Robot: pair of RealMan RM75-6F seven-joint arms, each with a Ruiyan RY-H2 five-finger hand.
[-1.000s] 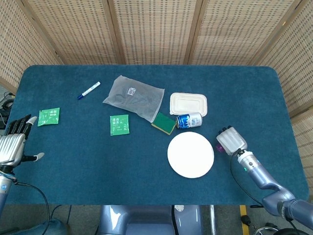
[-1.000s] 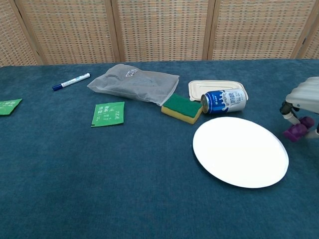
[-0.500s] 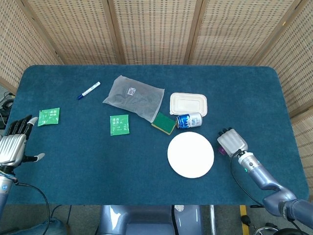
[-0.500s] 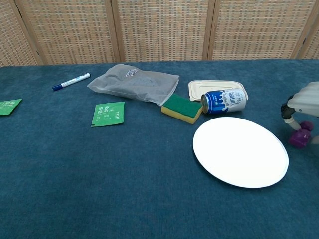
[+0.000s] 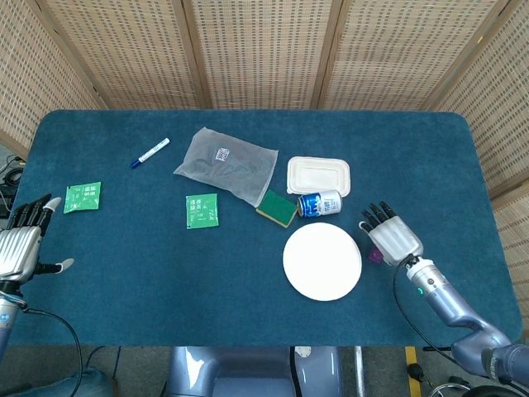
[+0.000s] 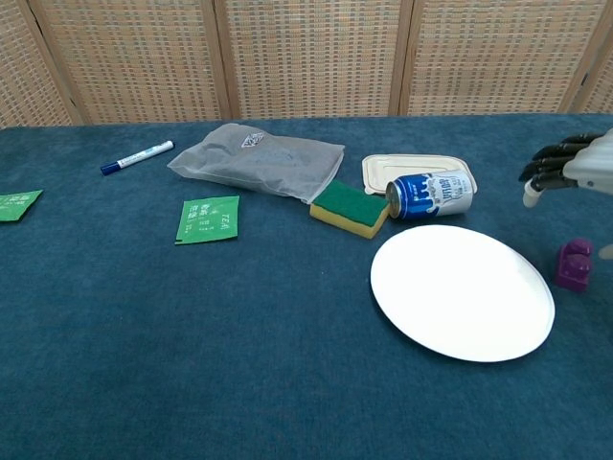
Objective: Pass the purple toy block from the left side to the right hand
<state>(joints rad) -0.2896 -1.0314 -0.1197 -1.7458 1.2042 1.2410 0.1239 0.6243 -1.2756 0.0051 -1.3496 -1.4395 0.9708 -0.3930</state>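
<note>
Chest view is showing the purple toy block (image 6: pixel 574 264) resting on the table beside the white plate (image 6: pixel 463 290), under the right hand (image 6: pixel 575 165), whose fingers are spreading wide, holding nothing. Left hand (image 5: pixel 21 244) is idling, apparently empty, so the handover seems finished.

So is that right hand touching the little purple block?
Apart. Chest view shows the right hand raised, open, with bare table between it and the purple block.

Worktop (image 5: pixel 248 314) centre: plate (image 5: pixel 322 261) at lower right, can (image 5: pixel 319 203) and sponge (image 5: pixel 277 208) just above it, lidded box (image 5: pixel 319 175) behind; bag (image 5: pixel 226 165) mid-frame; marker (image 5: pixel 150 152) upper left; two packets (image 5: pixel 83 198) (image 5: pixel 202 210) left.
</note>
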